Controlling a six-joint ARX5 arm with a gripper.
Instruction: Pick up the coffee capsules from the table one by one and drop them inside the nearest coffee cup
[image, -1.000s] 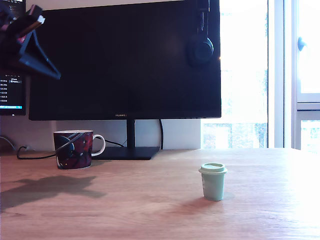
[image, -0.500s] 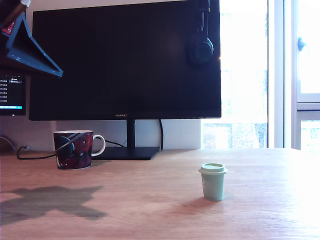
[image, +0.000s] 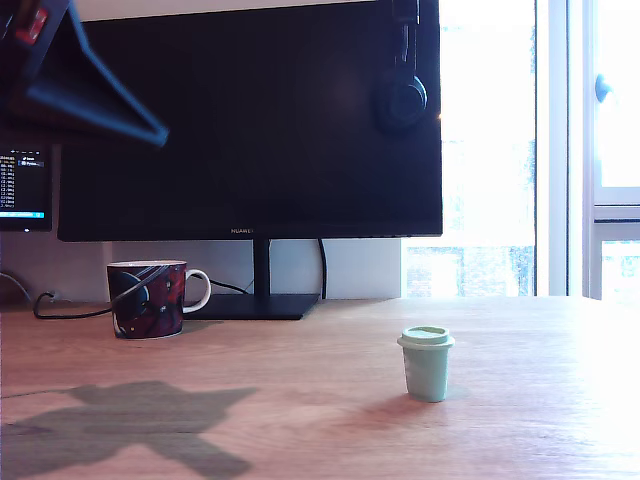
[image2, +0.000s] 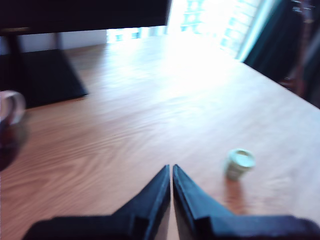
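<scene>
On the table (image: 330, 420), at about 4 o'clock from the monitor stand in the exterior view, you have one mint-green capsule (image: 427, 362) standing upright, flanged rim up, alone on bare wood. The mug (image: 147, 298) sits at roughly 9 o'clock from it, well apart, handle turned toward the stand. A cable runs behind the mug; headphones hang on the monitor's upper corner.

Your gripper (image2: 171, 171) is high above the table, seen at 10 o'clock in the exterior view, casting a broad shadow on the wood below. In the wrist view its jaws are pressed together, tips nearly touching, holding nothing. The capsule (image2: 239, 163) lies at 3 o'clock of the tips there, near but not between them; the mug's handle shows blurred at the frame edge.

Judgement: this is the approach stage, with no capsule picked. You will need to spread the jaws before descending, and centre them over the capsule. It is light and tapered, so an off-centre close could tip it.
</scene>
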